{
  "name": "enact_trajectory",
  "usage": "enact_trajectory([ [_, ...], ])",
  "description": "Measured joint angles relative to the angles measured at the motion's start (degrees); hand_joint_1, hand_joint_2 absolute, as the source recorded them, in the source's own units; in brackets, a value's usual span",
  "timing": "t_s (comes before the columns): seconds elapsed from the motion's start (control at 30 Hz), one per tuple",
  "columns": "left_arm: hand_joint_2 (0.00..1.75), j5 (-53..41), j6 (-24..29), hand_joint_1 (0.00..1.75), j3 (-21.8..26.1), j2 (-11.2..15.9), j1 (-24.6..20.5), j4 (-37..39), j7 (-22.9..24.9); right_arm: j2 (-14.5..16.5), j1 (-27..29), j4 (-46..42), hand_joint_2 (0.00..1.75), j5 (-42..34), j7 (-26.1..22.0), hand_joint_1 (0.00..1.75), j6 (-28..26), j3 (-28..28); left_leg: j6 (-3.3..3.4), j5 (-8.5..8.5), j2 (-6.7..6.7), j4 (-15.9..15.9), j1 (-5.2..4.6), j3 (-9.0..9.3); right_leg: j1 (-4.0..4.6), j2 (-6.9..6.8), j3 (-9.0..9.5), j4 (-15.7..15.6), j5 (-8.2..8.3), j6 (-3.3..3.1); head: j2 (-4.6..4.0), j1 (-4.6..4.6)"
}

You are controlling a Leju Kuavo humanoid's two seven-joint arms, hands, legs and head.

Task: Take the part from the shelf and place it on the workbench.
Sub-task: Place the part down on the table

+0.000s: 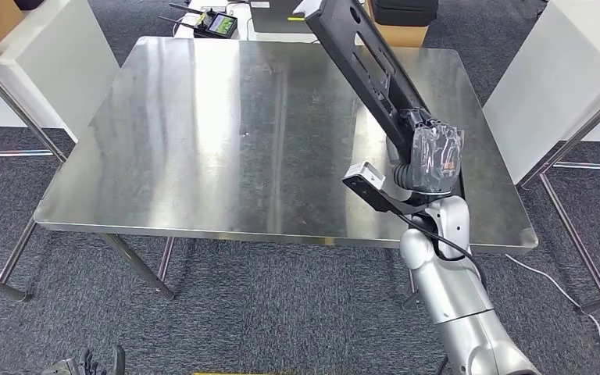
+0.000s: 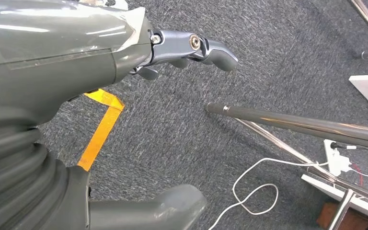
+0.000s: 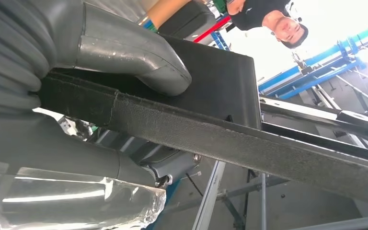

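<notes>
A long black flat part [image 1: 369, 61] slants up over the right side of the steel workbench [image 1: 203, 133]. My right hand [image 1: 430, 156], wrapped in clear film, grips its lower end above the bench's right front area. In the right wrist view the thumb [image 3: 134, 55] presses on the part [image 3: 249, 143] and the fingers sit beneath it. My left hand [image 2: 124, 52] hangs low beside my body over the carpet, fingers apart and holding nothing; its fingertips [image 1: 98, 362] peek in at the lower edge of the head view.
White tables [image 1: 39, 55] [image 1: 562, 70] flank the bench. A controller [image 1: 217, 23] and a cardboard box [image 1: 398, 33] lie beyond its far edge. Yellow floor tape [image 2: 100, 129], metal legs [image 2: 306, 125] and a white cable [image 2: 254, 187] are on the carpet. A person [image 3: 268, 14] stands behind.
</notes>
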Motion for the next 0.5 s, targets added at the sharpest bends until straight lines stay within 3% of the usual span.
enact_trajectory([
  [0.07,1.75,0.0,0.0,0.0,0.0,0.0,0.0,0.1,0.0,0.1,-0.3,0.1,1.75,0.4,0.2,1.75,0.1,0.0,-0.46,-0.43,-0.15,0.2,-0.31,0.15,0.24,0.02,3.15,-6.5,2.57,-0.35,0.01,-0.05],
  [0.1,1.75,0.0,0.1,0.0,0.0,0.0,0.0,0.1,0.0,0.1,-0.4,0.2,1.75,0.6,0.3,1.75,0.1,0.0,-0.68,-0.59,-0.2,0.3,-0.44,0.16,0.38,0.03,3.82,-7.8,3.03,-0.71,0.01,-0.08],
  [0.13,1.75,0.0,0.1,0.0,0.0,0.0,0.0,0.1,0.0,0.2,-0.6,0.4,1.75,0.8,0.4,1.75,0.1,0.0,-0.91,-0.71,-0.22,0.4,-0.5,0.16,0.53,0.04,3.94,-8.0,3.12,-1.11,0.01,-0.09],
  [0.23,1.75,0.1,0.3,0.0,0.0,0.0,0.0,0.2,0.0,0.4,-1.0,0.9,1.75,1.3,0.7,1.75,0.1,0.0,-1.79,-1.72,-0.09,1.6,-0.08,-0.23,-0.16,0.03,4.4,-8.3,3.21,-2.16,0.01,-0.13],
  [0.3,1.75,0.1,0.4,0.0,0.0,0.0,-0.1,0.2,0.0,0.8,-1.4,1.2,1.75,1.8,0.8,1.75,0.1,0.0,-2.55,-4.55,0.11,7.0,0.27,-2.66,-0.46,0.02,4.84,-8.5,3.08,-2.73,0.02,-0.26],
  [0.37,1.75,0.2,0.4,0.0,0.0,0.1,-0.1,0.3,0.0,1.0,-1.4,1.7,1.75,2.3,1.0,1.75,0.3,0.0,-3.21,-7.46,0.25,14.4,0.65,-6.57,-0.48,0.02,5.09,-8.4,2.87,-3.01,0.02,-0.32],
  [0.4,1.75,0.2,0.4,0.0,0.0,0.1,-0.1,0.3,0.0,1.1,-1.3,1.9,1.75,2.6,1.1,1.75,0.4,0.0,-3.46,-7.64,0.35,16.2,0.87,-7.84,-0.5,0.02,5.19,-8.4,2.8,-3.06,0.02,-0.32],
  [0.43,1.75,0.2,0.4,0.0,0.0,0.1,-0.1,0.3,0.0,1.1,-1.3,2.2,1.75,2.8,1.2,1.75,0.6,0.0,-3.63,-6.69,0.48,16.0,1.07,-8.06,-0.56,0.03,5.32,-8.4,2.7,-3.02,0.02,-0.33],
  [0.5,1.75,0.2,0.5,0.0,0.0,0.1,-0.1,0.3,0.0,1.1,-1.2,2.6,1.75,3.2,1.5,1.75,0.8,0.0,-3.82,-2.5,0.78,9.4,1.49,-5.3,-0.72,0.06,5.71,-8.4,2.37,-2.67,0.02,-0.34],
])
